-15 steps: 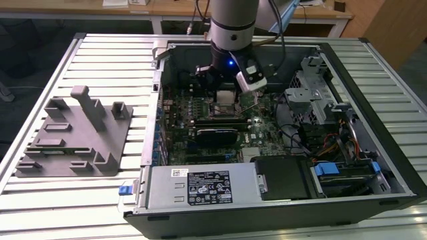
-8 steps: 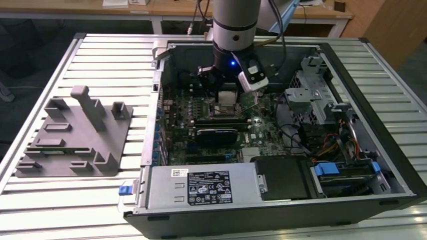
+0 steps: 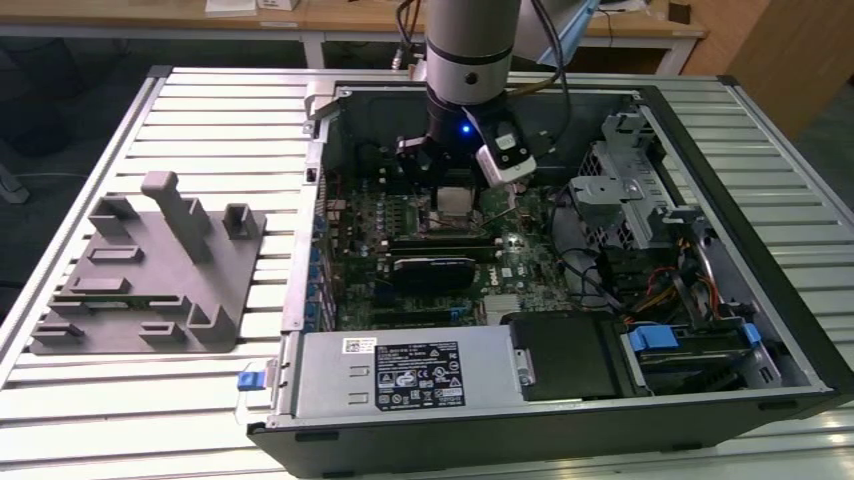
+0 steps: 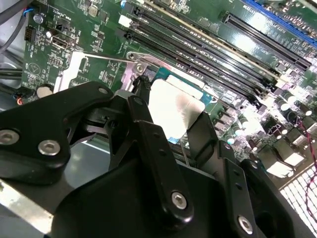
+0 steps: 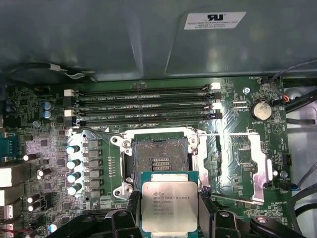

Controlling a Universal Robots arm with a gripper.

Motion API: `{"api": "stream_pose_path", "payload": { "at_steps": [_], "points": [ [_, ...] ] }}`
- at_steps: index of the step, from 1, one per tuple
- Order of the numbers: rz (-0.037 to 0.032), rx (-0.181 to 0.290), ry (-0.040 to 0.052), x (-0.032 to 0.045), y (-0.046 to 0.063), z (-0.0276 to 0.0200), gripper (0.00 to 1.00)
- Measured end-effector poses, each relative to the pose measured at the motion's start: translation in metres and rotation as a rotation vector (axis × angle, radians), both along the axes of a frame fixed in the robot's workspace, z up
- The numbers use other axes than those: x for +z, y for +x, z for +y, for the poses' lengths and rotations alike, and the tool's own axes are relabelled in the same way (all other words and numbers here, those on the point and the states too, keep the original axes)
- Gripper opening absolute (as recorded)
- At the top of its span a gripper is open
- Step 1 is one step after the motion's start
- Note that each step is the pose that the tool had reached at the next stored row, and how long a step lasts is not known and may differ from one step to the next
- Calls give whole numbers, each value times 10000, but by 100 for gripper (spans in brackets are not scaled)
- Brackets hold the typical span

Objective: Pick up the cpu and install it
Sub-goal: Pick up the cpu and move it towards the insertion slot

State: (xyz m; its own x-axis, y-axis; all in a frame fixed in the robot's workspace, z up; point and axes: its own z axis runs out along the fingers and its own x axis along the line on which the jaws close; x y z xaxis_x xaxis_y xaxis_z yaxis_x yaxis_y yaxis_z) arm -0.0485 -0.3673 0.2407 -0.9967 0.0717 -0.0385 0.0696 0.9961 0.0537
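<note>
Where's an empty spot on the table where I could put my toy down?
The slatted table is bare past the grey tray, farther back in the exterior view, and in the narrow strip between that tray and the computer case. Inside the case it's crowded: cables, and the claw gripping the cpu.

A pale slatted table spans the exterior view, with a wooden desk along the top edge. At centre-left lies a grey plastic tray with upright posts, just beside an open black computer case. Inside it — a green motherboard in the middle, a metal drive cage at the right, a silver labelled power supply along the lower edge. Black memory slots and a coin battery show in the first wrist view.
</note>
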Motion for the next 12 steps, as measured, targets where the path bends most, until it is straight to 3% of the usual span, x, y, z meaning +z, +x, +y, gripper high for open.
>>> {"api": "stream_pose_path", "payload": {
  "at_steps": [6,12],
  "points": [
    [-1,8,-181,-16,22,49,54],
    [-1,51,-200,-19,33,93,54]
  ]
}}
